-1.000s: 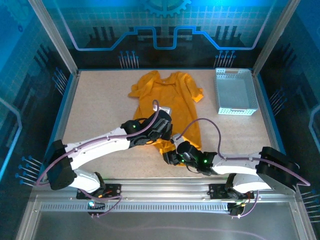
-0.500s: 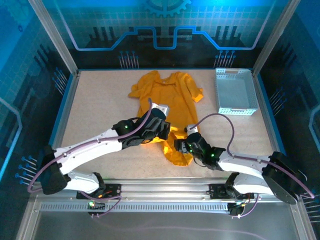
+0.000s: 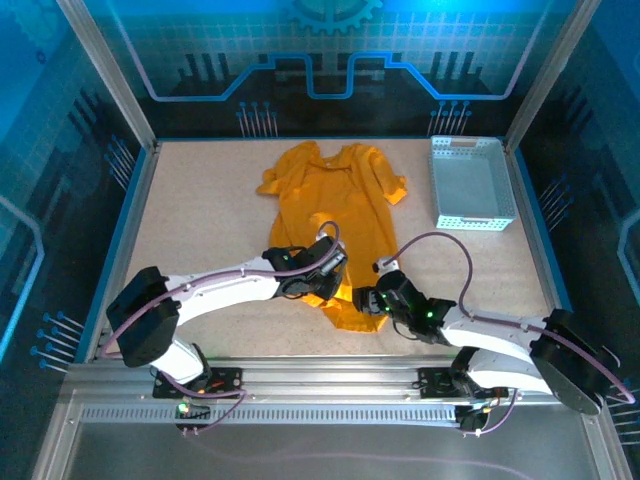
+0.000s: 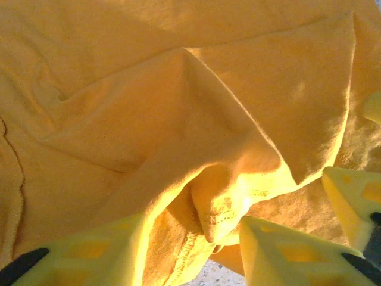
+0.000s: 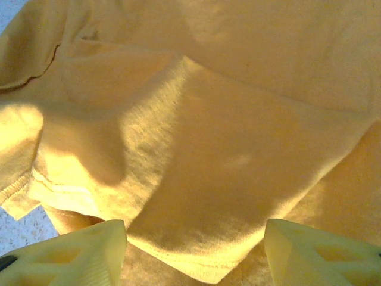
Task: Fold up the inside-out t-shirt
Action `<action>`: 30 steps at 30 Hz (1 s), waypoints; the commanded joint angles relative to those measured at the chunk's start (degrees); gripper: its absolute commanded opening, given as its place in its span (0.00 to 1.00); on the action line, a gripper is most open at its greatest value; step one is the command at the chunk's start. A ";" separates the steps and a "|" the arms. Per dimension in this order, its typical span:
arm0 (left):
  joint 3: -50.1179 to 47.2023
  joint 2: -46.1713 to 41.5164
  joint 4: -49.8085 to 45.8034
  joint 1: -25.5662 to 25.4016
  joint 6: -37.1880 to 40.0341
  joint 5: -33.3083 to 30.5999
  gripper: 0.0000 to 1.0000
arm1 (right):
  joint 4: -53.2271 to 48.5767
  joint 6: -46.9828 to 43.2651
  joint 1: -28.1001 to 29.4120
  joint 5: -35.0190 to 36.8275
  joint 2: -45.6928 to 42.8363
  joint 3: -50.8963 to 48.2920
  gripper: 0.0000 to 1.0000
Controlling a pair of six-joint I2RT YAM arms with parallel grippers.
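The inside-out t-shirt (image 3: 335,195) lies lengthwise down the middle of the table, collar at the far end, its near end bunched in folds. My left gripper (image 3: 330,272) sits low on that bunched end from the left. In the left wrist view it (image 4: 190,256) is open, with a stitched hem fold (image 4: 229,208) hanging loose between its fingers. My right gripper (image 3: 365,298) comes in from the right, close beside it. In the right wrist view it (image 5: 196,256) is open wide, a doubled hem edge (image 5: 208,262) lying between its fingertips (image 5: 77,250).
A pale perforated basket (image 3: 470,185) stands at the far right of the table (image 3: 200,220). Both fingers of the other gripper (image 4: 357,202) show at the right of the left wrist view. Blue rails frame the table's sides.
My left gripper has come nearer, down the shirt to its bunched near end, and has opened from shut. The right gripper slid up against the hem and opened a little more.
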 commanded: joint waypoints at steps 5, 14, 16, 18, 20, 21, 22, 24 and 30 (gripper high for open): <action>-4.57 -4.04 2.36 -8.30 10.50 -6.95 0.78 | -3.56 1.12 -1.66 0.06 -4.29 -0.17 0.65; -1.15 5.27 -0.34 -10.36 13.76 -13.92 0.76 | -8.67 1.31 -4.52 -0.40 -14.08 -1.73 0.66; -0.05 7.39 -0.33 -10.52 14.73 -15.17 0.77 | -9.96 1.55 -5.01 -0.78 -15.78 -1.76 0.66; 1.32 9.38 -0.76 -10.62 14.30 -17.85 0.78 | -10.23 1.68 -5.20 -1.16 -16.76 -2.27 0.66; 2.56 10.47 -0.31 -10.63 13.67 -19.35 0.75 | -9.94 1.99 -5.33 -1.73 -17.24 -2.77 0.67; 3.03 10.69 0.43 -10.57 13.21 -19.73 0.73 | -9.58 2.06 -5.29 -1.99 -17.04 -3.04 0.67; 3.35 10.81 1.19 -10.62 12.81 -19.96 0.71 | -9.23 2.18 -5.34 -2.22 -16.75 -3.20 0.67; 3.94 10.80 2.06 -10.58 12.24 -20.59 0.70 | -8.70 2.28 -5.29 -2.82 -15.94 -3.34 0.67; 6.13 12.95 2.16 -9.18 11.16 -20.47 0.64 | -8.25 2.27 -5.31 -3.52 -15.06 -3.34 0.68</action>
